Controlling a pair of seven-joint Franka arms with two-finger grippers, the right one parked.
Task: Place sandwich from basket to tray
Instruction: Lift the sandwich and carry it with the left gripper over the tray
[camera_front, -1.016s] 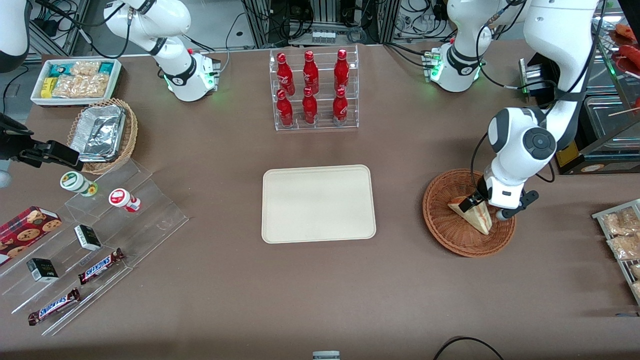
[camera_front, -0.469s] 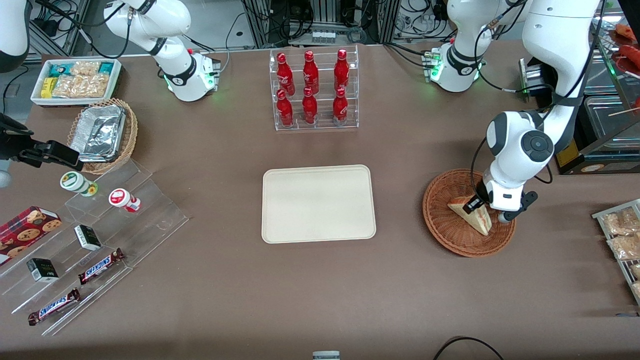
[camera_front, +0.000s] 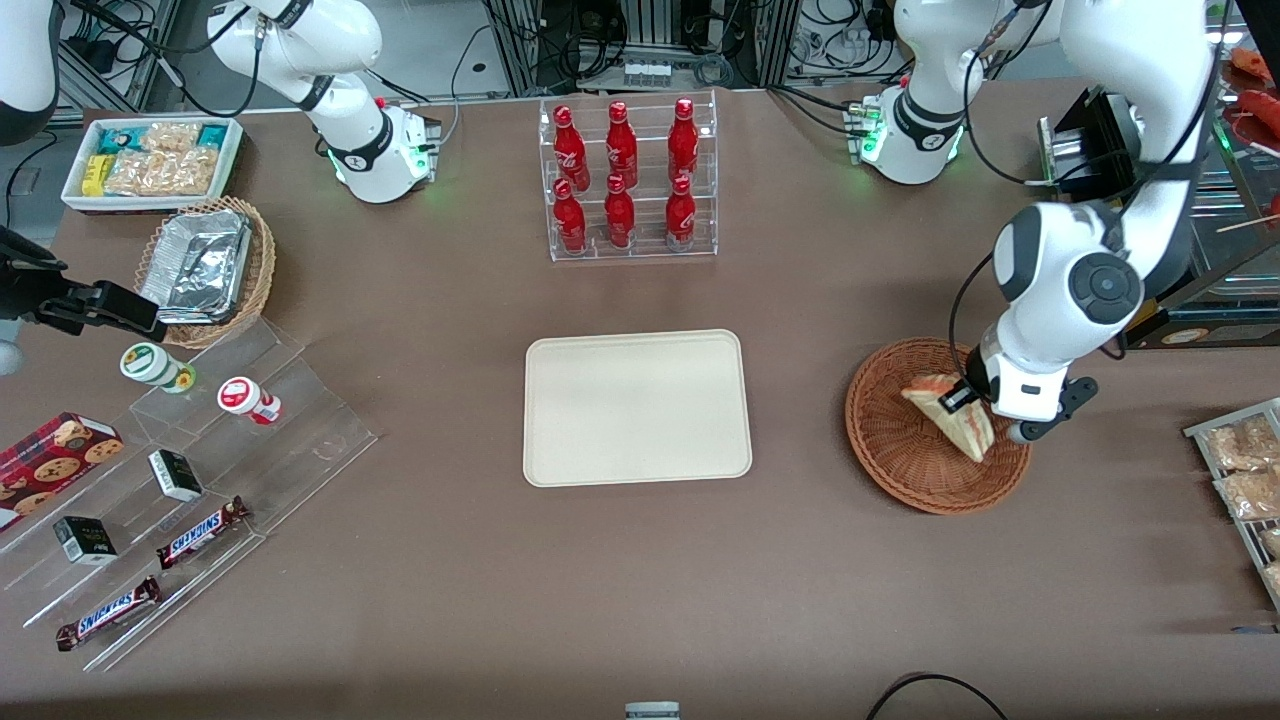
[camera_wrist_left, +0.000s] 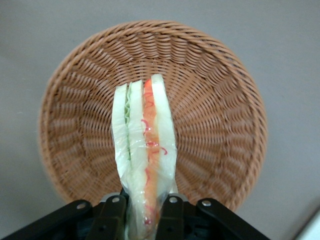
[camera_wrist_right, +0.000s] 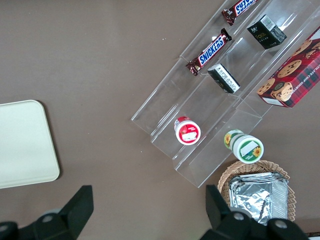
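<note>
- Now the sandwich hangs over the basket, pinched at one end by the gripper, whose two black fingers are closed on the clear wrap.
- From the wrist camera the sandwich shows its cut edge, with pale bread slices, a green layer and a red-orange one, and nothing else lies in the wicker bowl below it.
- Its long axis is tilted: the held end is up at the gripper, and the free point slants down toward the front camera, over the part of the basket nearest the working arm.
- Compared with a second ago, the wedge has come up off the weave and its held end sits higher; the arm's wrist has also risen and swung slightly toward its own end of the table.
- The basket itself has not shifted.
- The cream tray lies flat at the middle of the table, well apart from the basket, with nothing on it.
- Farther from the front camera than the tray, a clear rack holds six red bottles in two rows.
- Toward the parked arm's end, a lighter wicker basket holds foil trays, a white bin holds snack packets, and clear steps carry two small jars, small boxes and chocolate bars.
</note>
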